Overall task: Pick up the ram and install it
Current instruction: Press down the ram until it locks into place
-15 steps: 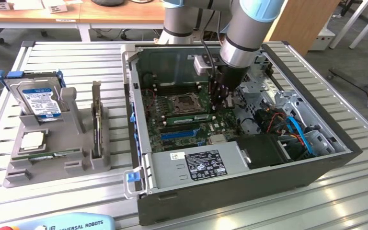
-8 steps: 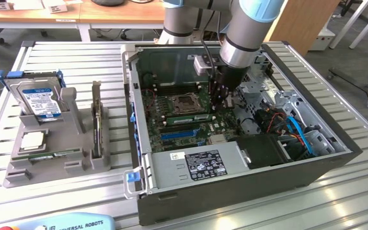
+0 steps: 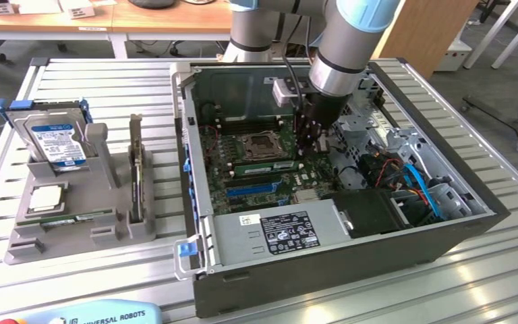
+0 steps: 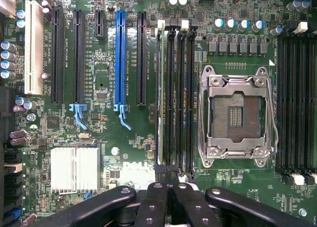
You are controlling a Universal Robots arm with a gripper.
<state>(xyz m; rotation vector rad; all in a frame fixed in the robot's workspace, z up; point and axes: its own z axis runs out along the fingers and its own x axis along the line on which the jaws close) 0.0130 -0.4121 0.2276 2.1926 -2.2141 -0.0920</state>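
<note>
One ram point(image 4: 158, 88) sat edge-on in the adjacent bank's slot farthest from the CPU socket point(image 4: 235, 115), long axis parallel to the socket's side, with the fully closed gripper point(image 4: 167, 181) at one end, hold unclear.

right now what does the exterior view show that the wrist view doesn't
Exterior view: the gray parts tray beside the computer case, holding the hard drive and the processor chip. Wrist view: heatsink and blue slot close up. Both: the gripper, shut, over the motherboard's memory slots and empty processor socket.
</note>
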